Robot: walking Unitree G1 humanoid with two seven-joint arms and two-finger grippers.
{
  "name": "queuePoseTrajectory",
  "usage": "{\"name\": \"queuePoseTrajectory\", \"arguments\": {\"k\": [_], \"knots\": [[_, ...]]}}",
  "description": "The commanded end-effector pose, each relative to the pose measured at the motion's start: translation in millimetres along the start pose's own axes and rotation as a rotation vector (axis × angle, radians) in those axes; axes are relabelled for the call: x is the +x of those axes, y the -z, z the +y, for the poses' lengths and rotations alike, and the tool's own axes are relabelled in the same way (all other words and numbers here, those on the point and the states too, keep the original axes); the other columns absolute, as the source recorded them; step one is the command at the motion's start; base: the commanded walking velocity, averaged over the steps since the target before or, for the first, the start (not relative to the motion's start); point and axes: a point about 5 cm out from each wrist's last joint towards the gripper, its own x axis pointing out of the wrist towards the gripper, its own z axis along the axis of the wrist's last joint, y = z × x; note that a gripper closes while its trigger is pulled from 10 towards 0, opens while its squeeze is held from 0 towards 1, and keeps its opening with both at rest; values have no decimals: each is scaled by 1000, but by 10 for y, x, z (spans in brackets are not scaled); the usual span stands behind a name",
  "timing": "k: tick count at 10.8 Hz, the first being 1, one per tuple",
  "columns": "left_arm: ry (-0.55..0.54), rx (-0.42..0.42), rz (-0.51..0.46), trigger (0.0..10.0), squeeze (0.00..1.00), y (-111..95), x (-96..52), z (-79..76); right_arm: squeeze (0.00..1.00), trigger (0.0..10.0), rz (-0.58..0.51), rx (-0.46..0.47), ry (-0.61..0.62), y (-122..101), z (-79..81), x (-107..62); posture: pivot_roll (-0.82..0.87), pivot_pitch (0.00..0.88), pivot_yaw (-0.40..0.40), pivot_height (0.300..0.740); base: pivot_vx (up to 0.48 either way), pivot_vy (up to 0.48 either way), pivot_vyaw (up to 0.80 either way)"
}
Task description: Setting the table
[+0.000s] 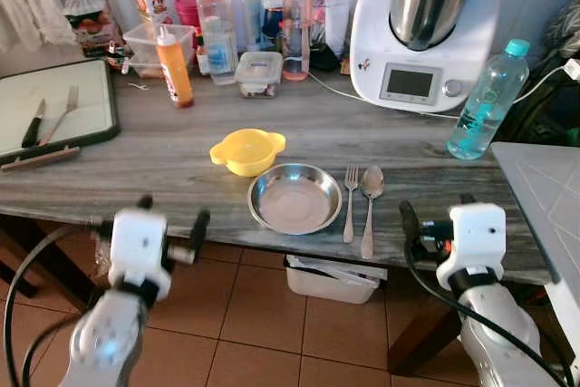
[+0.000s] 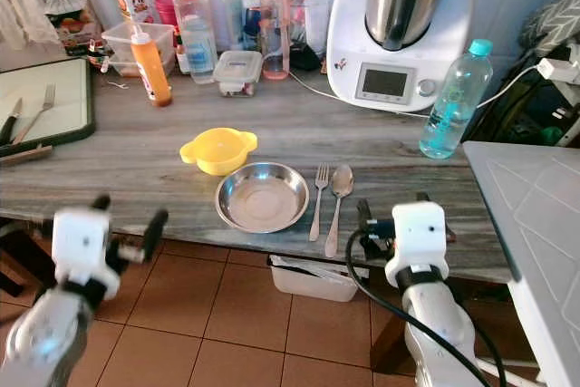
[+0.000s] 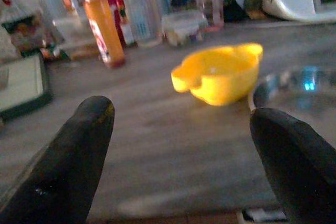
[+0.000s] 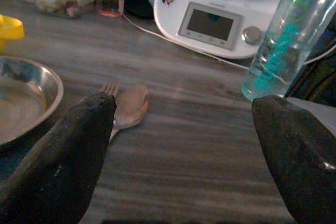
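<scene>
Across the middle of the head camera's frame runs a grey wooden counter point(image 1: 163, 156), and near its front edge sits a steel plate point(image 1: 294, 198) with a yellow bowl point(image 1: 246, 151) touching its upper-left rim and a fork point(image 1: 350, 203) and spoon point(image 1: 370, 208) lying side by side just to its right, handles pointing toward the robot. Low in that frame the left gripper point(image 1: 169, 224) and right gripper point(image 1: 438, 218) hover at the counter's front edge, both spread wide and empty. At upper left a green-rimmed tray point(image 1: 54, 113) holds a knife point(image 1: 33, 123) and a second fork point(image 1: 60, 114), well apart from the place setting and on the left arm's side; I'd guess that arm is the nearer one for fetching the knife, whose long axis runs roughly away from the robot. From the left wrist, the two black fingers point(image 3: 73, 161) stand wide with the bowl straight ahead between them and the plate's rim beside it. From the right wrist, the fingers point(image 4: 68, 145) are equally wide, framing the spoon and fork tips, with a water bottle point(image 4: 286, 38) beyond.
</scene>
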Motion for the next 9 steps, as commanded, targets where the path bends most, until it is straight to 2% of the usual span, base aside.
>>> {"name": "queuePoseTrajectory", "arguments": {"k": [1,7,9], "knots": [[-18,14,26,10000,0,28,13,11,0,10000,-1,5,-17,4,12,28,92,0,9,740,0,0,0],[-25,17,58,10000,0,111,43,19,0,10000,25,19,-27,45,-6,56,88,12,9,740,0,0,0],[-34,24,66,10000,0,125,55,22,0,10000,31,22,-26,62,-12,62,87,13,9,740,-379,0,0]]}}
